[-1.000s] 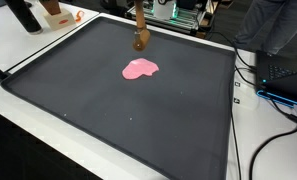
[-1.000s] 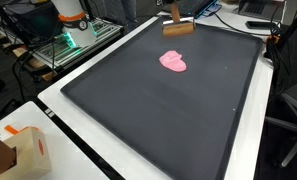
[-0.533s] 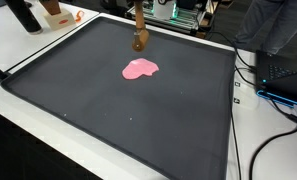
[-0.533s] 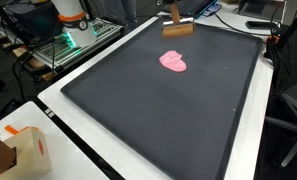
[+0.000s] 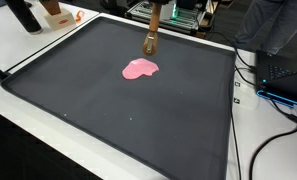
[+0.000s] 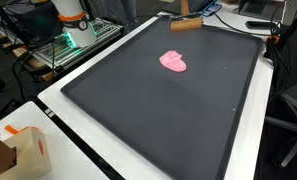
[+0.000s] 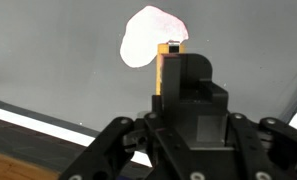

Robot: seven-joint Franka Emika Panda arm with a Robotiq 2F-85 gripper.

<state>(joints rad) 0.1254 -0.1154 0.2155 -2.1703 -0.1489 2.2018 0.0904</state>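
Wrist view, claw (image 7: pixel 181 72) grips mostly hidden wooden tool (image 7: pixel 170 49), pink blob (image 7: pixel 148 35) beyond

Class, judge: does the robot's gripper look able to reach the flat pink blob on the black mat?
Likely yes: the gripper, shut on a brown wooden tool, hangs near the flat pink blob, with only bare black mat between them.

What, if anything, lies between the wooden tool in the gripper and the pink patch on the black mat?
Nothing visible does. Only bare black mat separates the wooden tool, held in the gripper, from the pink patch.
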